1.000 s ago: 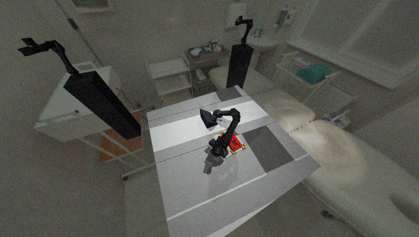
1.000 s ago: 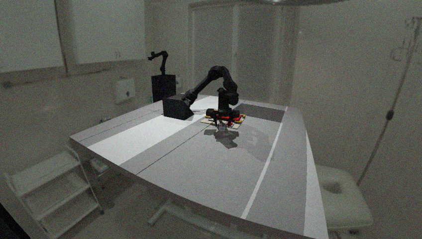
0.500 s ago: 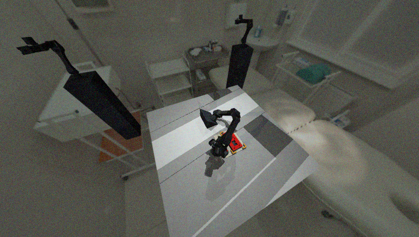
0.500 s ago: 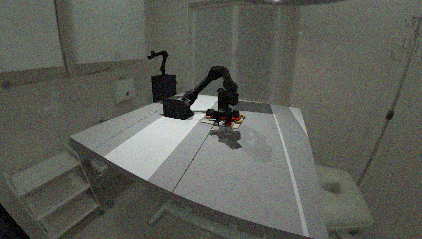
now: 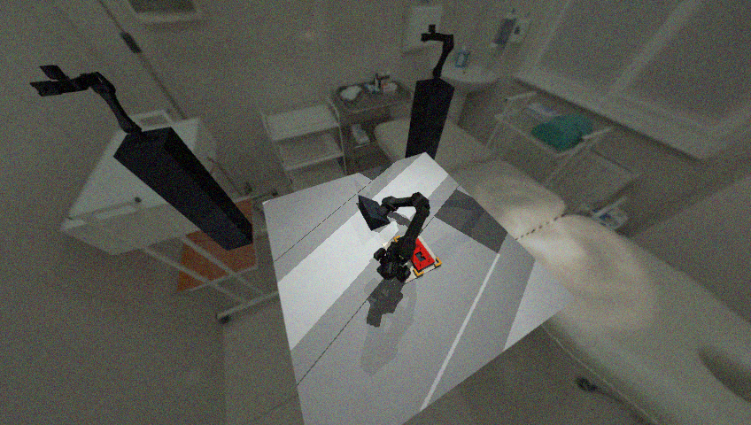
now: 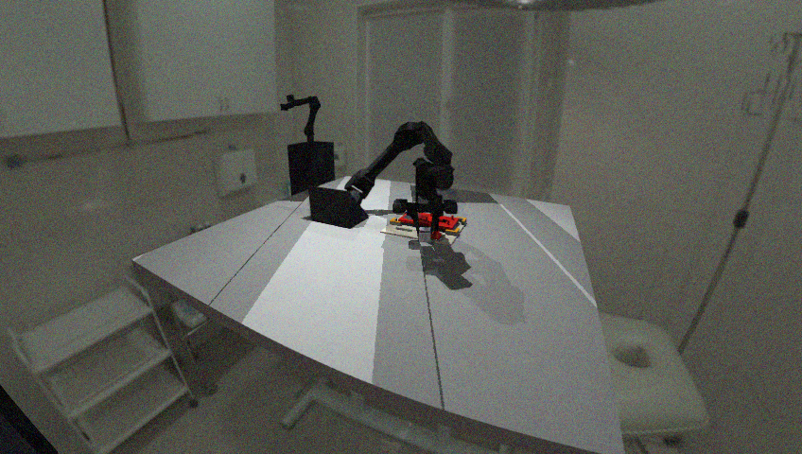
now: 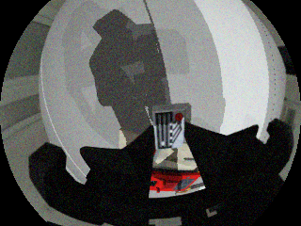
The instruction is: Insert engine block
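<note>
My gripper (image 7: pixel 168 127) (image 6: pixel 426 237) points down at the near side of the board in the exterior view, and is shut on the engine block. The engine block (image 7: pixel 164 132) is a small grey block with dark slots and a red dot, upright between the fingertips in the wrist view. I cannot tell whether it touches the table. The red car body (image 5: pixel 419 247) (image 6: pixel 450 222) (image 7: pixel 165 186) lies beside the gripper, partly hidden by the arm. A dark opening shows in its middle in the top view. The rib cannot be made out.
The car body sits on a cream board (image 6: pixel 393 230) (image 7: pixel 188 163) with yellow corner pieces (image 5: pixel 438 260). A small red part (image 6: pixel 436 235) shows by one finger. The arm's dark base block (image 6: pixel 336 206) (image 5: pixel 372 214) stands on the table. Two other arms stand on dark pillars beyond.
</note>
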Controlling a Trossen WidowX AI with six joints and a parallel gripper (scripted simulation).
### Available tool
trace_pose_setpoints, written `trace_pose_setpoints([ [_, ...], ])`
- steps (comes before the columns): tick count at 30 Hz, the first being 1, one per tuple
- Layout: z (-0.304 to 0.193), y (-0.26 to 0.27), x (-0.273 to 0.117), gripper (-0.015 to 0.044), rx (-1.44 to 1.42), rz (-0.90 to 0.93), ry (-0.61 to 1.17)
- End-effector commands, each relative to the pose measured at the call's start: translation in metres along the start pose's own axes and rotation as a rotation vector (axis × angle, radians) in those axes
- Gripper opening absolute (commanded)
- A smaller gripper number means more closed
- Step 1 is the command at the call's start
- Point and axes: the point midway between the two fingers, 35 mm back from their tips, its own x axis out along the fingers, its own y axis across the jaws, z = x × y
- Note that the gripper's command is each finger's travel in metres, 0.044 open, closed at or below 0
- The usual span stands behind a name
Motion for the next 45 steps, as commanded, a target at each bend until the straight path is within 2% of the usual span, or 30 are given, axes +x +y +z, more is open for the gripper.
trace_pose_setpoints([
  [1,0.003,0.001,-0.013,0.0,0.006,-0.001,-0.006],
  [28,-0.003,-0.004,-0.096,0.0,0.093,-0.018,0.016],
  [45,-0.042,0.021,-0.081,0.0,-0.217,-0.023,0.008],
])
